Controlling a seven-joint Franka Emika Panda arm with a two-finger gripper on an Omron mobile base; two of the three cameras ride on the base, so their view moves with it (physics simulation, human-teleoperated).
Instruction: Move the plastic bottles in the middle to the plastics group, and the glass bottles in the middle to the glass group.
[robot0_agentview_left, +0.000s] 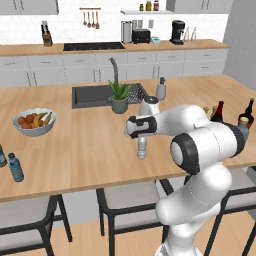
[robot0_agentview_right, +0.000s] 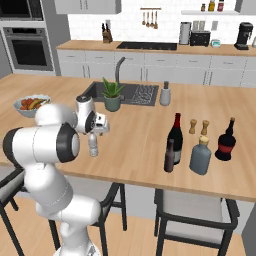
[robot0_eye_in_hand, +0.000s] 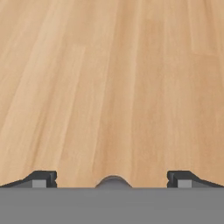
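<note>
The clear bottle (robot0_agentview_left: 142, 148) stands upright on the tabletop (robot0_agentview_left: 80, 145), directly under the gripper (robot0_eye_in_hand: 112, 178), whose jaws are spread wide with nothing between them (a rounded cap-like shape shows low between the fingertips). It is probably light, smooth and easy to tip, so the jaws should close squarely across its body below the cap.

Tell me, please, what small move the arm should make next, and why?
Probably lower a little and close. The gripper is open above the clear bottle, whose cap sits centred between the fingertips, so a short descent should bracket the neck.
</note>
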